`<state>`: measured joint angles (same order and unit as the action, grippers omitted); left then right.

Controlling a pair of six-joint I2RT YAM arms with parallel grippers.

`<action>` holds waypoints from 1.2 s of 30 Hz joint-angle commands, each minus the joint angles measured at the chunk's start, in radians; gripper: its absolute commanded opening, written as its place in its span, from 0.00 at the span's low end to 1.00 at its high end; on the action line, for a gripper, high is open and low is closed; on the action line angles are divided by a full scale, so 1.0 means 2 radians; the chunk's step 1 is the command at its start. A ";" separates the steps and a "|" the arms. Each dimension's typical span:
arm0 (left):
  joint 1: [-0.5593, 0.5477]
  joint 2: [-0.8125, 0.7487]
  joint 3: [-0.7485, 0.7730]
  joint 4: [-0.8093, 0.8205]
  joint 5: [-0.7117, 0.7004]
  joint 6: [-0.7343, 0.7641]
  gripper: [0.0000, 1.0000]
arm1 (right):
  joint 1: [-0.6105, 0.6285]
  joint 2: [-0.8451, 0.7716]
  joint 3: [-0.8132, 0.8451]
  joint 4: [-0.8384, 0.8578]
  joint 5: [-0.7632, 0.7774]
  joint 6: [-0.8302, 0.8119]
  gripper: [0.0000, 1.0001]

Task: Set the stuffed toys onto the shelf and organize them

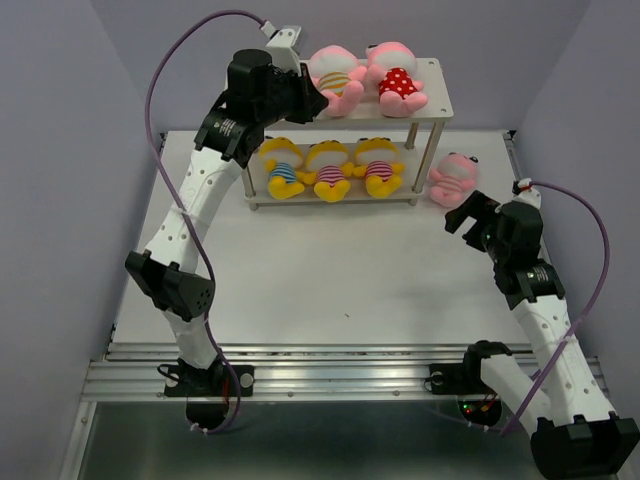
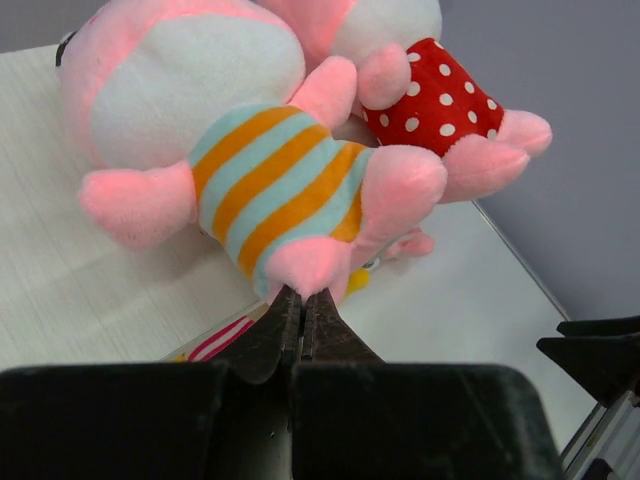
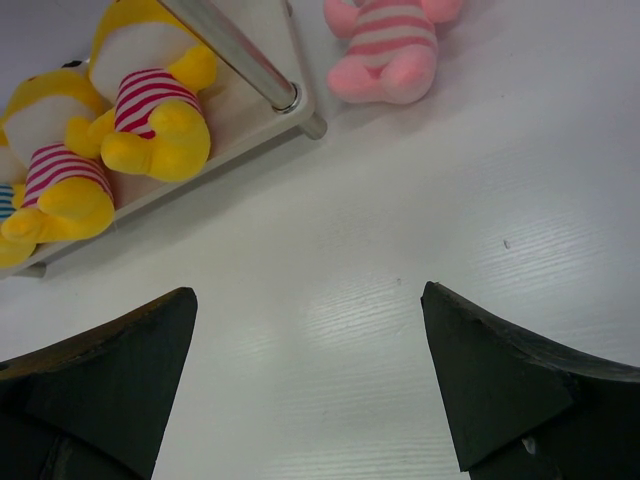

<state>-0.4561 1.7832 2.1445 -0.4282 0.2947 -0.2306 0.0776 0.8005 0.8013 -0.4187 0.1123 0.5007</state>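
On the shelf's top board (image 1: 437,88) lie two pink stuffed toys, one in orange-and-blue stripes (image 1: 338,78) (image 2: 270,180), one in red polka dots (image 1: 398,82) (image 2: 440,95). Three yellow striped toys (image 1: 330,172) sit in a row on the lower board. A third pink toy (image 1: 453,178) (image 3: 390,45) in pink stripes lies on the table right of the shelf. My left gripper (image 1: 318,100) (image 2: 303,295) is shut, its tips pinching the striped pink toy's foot. My right gripper (image 1: 468,212) (image 3: 310,300) hangs open over bare table just in front of the pink toy.
A metal shelf leg (image 3: 240,55) stands at the shelf's front right corner, between the yellow toys (image 3: 150,100) and the loose pink toy. Grey walls close in the table on the left, back and right. A metal rail (image 1: 340,375) runs along the near edge.
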 commanded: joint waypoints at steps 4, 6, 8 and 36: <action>0.006 0.005 0.039 -0.021 0.026 0.064 0.00 | -0.003 -0.011 -0.007 0.016 0.005 -0.007 1.00; 0.009 0.003 0.035 -0.020 0.028 0.068 0.00 | -0.003 -0.011 -0.006 0.016 0.004 -0.007 1.00; 0.012 0.005 0.035 -0.021 0.032 0.070 0.00 | -0.003 -0.011 -0.006 0.017 0.003 -0.007 1.00; 0.031 -0.009 0.034 -0.012 0.071 0.084 0.61 | -0.003 -0.008 -0.007 0.023 -0.015 -0.013 1.00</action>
<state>-0.3954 1.8225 2.1757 -0.4873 0.4374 -0.0643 0.0776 0.7918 0.8013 -0.4183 0.1028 0.4957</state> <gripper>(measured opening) 0.599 0.998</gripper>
